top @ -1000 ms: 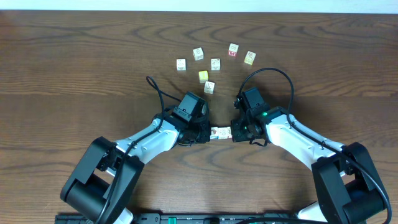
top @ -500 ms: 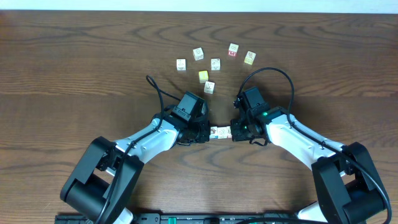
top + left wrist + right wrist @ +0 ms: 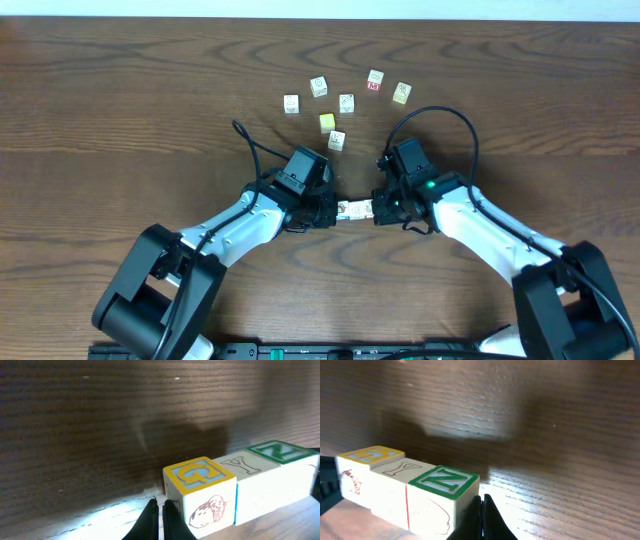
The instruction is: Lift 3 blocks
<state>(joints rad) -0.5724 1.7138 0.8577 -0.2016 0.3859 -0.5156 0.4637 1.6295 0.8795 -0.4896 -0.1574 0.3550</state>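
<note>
Change against one second ago: in the overhead view the row of three blocks (image 3: 352,209) is seen shifted very slightly toward the far side, and both forearms are repositioned a little. This is judged to be the start of the lift.

The row is pinched end to end at mid-desk. The left hand (image 3: 160,512) is clenched, with its closed tips pressed on the G block (image 3: 200,480). The right hand (image 3: 482,510) is clenched likewise against the N block (image 3: 442,485). Whether the row is clear of the desk (image 3: 120,120) cannot be told.

Loose cubes lie farther off, the nearest cube (image 3: 337,140) being well apart from the row. Open room is left above and on the near side. Desk edges are well away.
</note>
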